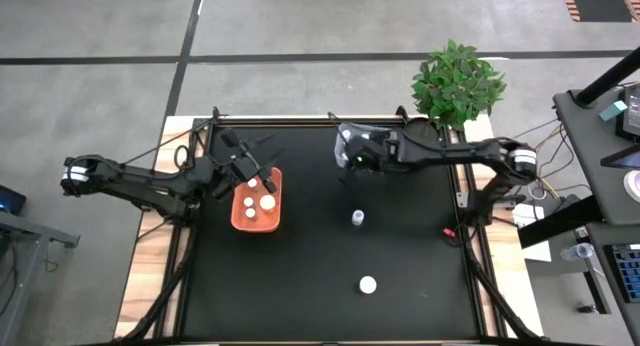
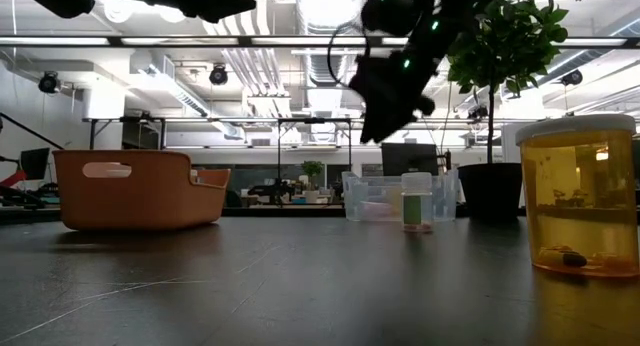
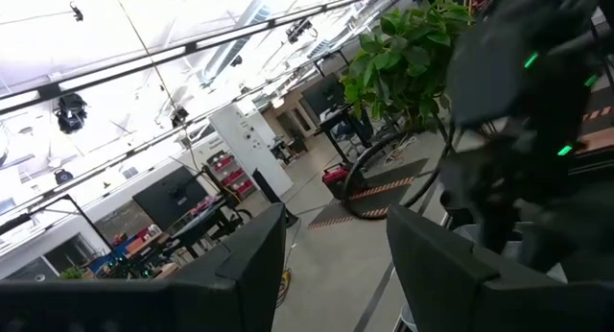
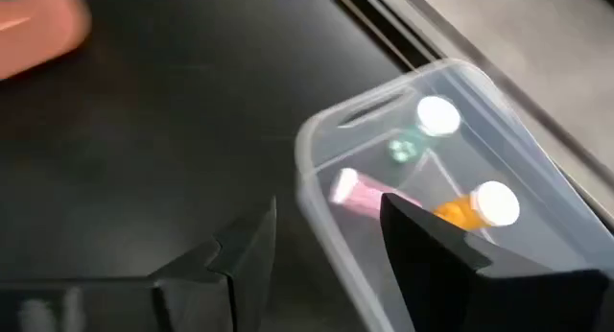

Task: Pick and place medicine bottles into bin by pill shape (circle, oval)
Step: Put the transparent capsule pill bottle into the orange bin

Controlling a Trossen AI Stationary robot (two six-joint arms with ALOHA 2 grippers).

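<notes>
My right gripper [image 4: 324, 265] hangs open and empty above the table, at the near-left corner of a clear plastic bin [image 4: 326, 140]. In that bin lie a greenish white-capped bottle [image 4: 437, 115], a pink one [image 4: 355, 191] and an orange one [image 4: 475, 209]. My left gripper [image 3: 336, 265] stands open and empty above the orange bin [image 1: 240, 214], pointing slightly upward into the room. That bin holds four white-capped bottles [image 1: 251, 199]. A small bottle [image 1: 357, 218] stands upright on the mat, and an amber bottle with a white cap [image 1: 368, 284] stands nearer the front edge.
A potted plant [image 1: 456, 81] stands at the far right corner of the table. In the low view the amber bottle [image 2: 580, 196] is close to the camera at the right, and the clear bin [image 2: 385, 196] stands behind the small bottle [image 2: 417, 201]. Black mat [image 1: 300, 276] lies between the bins.
</notes>
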